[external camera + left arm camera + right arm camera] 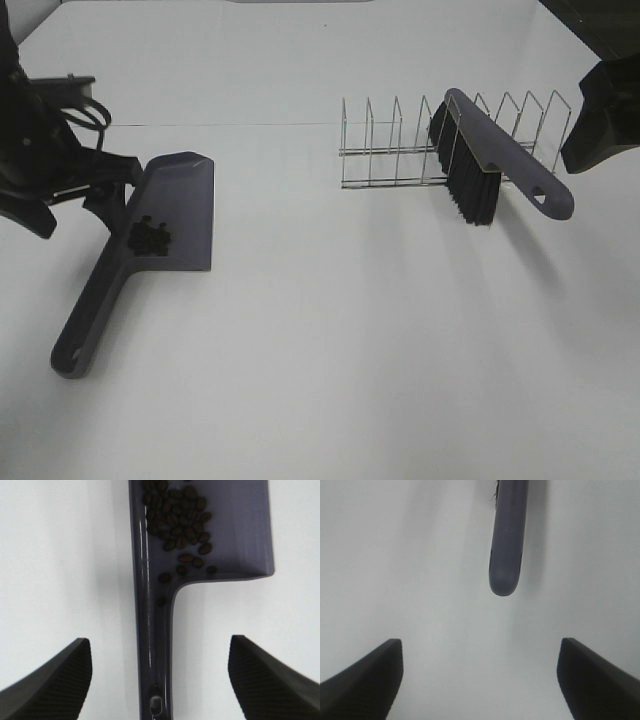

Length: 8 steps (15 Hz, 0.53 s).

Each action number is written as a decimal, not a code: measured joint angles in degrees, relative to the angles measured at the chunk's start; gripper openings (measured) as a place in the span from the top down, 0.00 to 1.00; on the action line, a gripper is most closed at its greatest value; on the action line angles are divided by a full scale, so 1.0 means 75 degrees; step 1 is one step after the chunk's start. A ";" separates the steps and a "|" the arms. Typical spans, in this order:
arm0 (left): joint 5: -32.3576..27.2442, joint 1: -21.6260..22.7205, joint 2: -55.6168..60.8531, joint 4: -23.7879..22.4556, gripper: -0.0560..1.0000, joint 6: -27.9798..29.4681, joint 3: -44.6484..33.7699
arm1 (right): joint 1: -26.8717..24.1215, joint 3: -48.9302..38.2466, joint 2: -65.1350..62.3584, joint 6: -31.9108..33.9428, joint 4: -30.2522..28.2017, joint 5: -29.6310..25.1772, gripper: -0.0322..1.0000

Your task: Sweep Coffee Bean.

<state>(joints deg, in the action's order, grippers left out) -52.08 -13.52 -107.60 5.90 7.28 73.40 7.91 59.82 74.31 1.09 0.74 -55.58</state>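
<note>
Coffee bean (177,522) cluster lies inside dustpan (175,215), left on desk (350,340) | both pincers spread, empty | I judge: keep dustpan level when lifting, brush (490,160) rests on rack (400,145).

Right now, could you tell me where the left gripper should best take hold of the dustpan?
Probably the handle, from above. It is long and narrow, lies flat on the table, and runs between the open left gripper's fingers. Keep it level: the beans lie loose in the pan.
</note>
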 joint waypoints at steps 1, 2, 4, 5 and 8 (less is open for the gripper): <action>-0.0046 0.0000 0.0428 -0.0031 0.29 0.0000 0.0000 | 0.0000 0.0000 0.0000 0.0000 0.0000 -0.0076 0.21; -0.0130 0.0000 0.0863 -0.0053 0.29 0.0000 0.0000 | 0.0000 0.0000 0.0000 -0.0023 0.0000 -0.0138 0.21; -0.0222 0.0000 0.1383 -0.0138 0.29 -0.0008 0.0000 | 0.0000 0.0000 0.0000 -0.0069 0.0000 -0.0191 0.21; -0.0336 0.0000 0.1734 -0.0290 0.29 -0.0031 0.0000 | 0.0000 0.0000 0.0000 -0.0076 0.0000 -0.0260 0.21; -0.0894 0.0000 0.2636 -0.0787 0.29 -0.0031 0.0000 | 0.0000 0.0000 -0.0115 -0.0512 0.0000 -0.0344 0.21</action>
<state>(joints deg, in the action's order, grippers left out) -58.79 -13.52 -87.83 0.00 7.05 73.40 7.91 59.82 73.45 -2.75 0.74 -58.16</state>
